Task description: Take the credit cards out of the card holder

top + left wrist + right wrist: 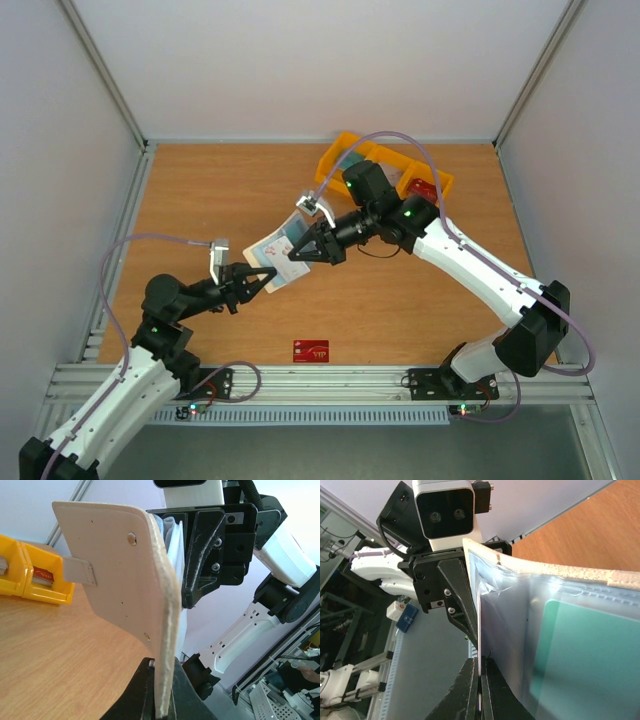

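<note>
Our left jaws pinch the cream edge of the card holder [115, 575], and our right jaws pinch its other side. We hold it up in the air over the tabletop [200, 200]. One red card [311, 350] lies flat near the front edge.

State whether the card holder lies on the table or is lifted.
Lifted: left gripper and right gripper pinch the card holder by opposite edges, clear of the table.
</note>
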Robot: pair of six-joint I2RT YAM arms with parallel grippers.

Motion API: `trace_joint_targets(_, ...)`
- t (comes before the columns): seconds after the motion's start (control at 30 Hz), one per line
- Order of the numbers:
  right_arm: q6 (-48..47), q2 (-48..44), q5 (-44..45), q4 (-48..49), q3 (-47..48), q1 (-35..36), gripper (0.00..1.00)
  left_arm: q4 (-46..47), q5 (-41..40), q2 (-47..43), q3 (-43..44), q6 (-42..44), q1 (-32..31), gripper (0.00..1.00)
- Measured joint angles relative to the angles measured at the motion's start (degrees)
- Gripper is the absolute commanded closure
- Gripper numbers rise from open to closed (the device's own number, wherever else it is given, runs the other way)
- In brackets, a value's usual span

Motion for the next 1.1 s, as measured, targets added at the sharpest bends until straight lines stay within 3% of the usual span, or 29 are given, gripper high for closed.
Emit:
trace_joint_targets(0.33, 1.9, -0.8, -4.1, 2.2, -2.4, -2.4, 0.87, -1.2, -1.2, -0.1, 0.0, 1.2, -0.3, 1.00)
trace_joint_targets(0.5, 3.3, -0.8, -5.7, 4.3, -3.4, -2.4, 0.99, -1.2, -1.3, -0.1, 0.0, 1.4, -0.3, 1.00)
trace_joint_targets(0.87, 2.0, -1.3, -4.7, 1.8, -3.5, -4.6, 0.93, -2.5, -1.3, -0.5, 0.0, 2.1, -0.3, 1.00)
trace_joint_targets(1.1, 2.2, -1.5, -4.8, 1.2, -3.5, -4.9, 0.99, -2.5, -1.3, -0.5, 0.0, 2.2, -0.3, 1.00)
